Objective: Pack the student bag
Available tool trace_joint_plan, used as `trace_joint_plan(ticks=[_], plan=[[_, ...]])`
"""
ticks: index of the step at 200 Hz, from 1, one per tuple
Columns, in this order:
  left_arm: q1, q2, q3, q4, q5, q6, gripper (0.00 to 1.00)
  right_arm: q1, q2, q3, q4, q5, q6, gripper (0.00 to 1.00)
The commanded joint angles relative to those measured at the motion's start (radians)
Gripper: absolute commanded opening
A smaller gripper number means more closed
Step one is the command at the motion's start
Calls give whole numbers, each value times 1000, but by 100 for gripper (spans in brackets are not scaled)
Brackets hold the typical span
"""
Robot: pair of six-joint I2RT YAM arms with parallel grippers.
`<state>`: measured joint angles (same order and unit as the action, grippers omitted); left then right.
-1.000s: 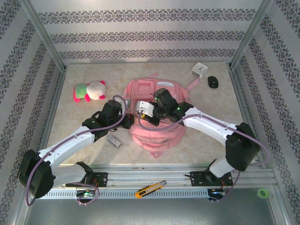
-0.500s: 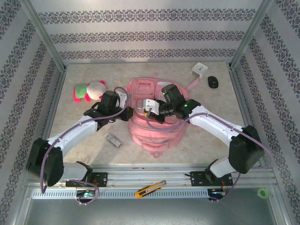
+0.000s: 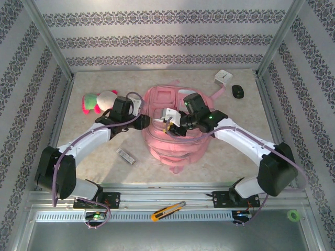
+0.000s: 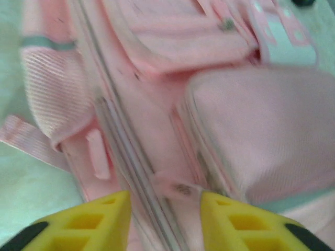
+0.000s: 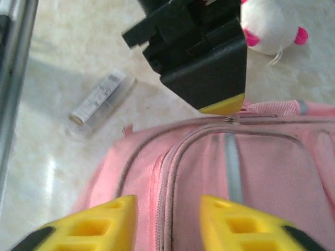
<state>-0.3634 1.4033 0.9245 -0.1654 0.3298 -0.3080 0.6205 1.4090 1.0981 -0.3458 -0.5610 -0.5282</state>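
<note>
Pink fabric student bag lies flat, front pockets up, at the middle of the pale stone-patterned worktop. Left fingers stand parted over a zip seam by the bag's side pocket, grasping nothing; right fingers, also parted and empty, hover above a front pocket. A plush toy sits toward the far-left corner
</note>
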Motion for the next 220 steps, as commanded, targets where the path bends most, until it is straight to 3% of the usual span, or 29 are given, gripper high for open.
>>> trace_joint_plan(ticks=[1, 54, 82, 103, 127, 156, 184, 220], plan=[[14, -93, -35, 97, -76, -144, 42, 19, -71, 5, -3, 50, 285, 47], [14, -246, -123, 18, -153, -286, 50, 44, -187, -83, -6, 283, 957, 54], [14, -229, -121, -39, -103, -306, 51, 27, -271, -193, 9, 344, 1117, 59], [15, -190, -125, -45, -71, -329, 54, -57, -340, -268, 16, 370, 1235, 62], [14, -153, -143, -4, -76, -364, 54, -203, -390, -324, -24, 384, 1263, 65], [14, -79, -185, 77, -61, -393, 45, -355, -399, -396, -36, 366, 1218, 66], [7, -38, -246, 161, -10, -429, 35, -374, -409, -477, 81, 290, 1205, 65], [-22, -44, -298, 211, -14, -447, 26, -342, -309, -525, 243, 157, 1246, 63]])
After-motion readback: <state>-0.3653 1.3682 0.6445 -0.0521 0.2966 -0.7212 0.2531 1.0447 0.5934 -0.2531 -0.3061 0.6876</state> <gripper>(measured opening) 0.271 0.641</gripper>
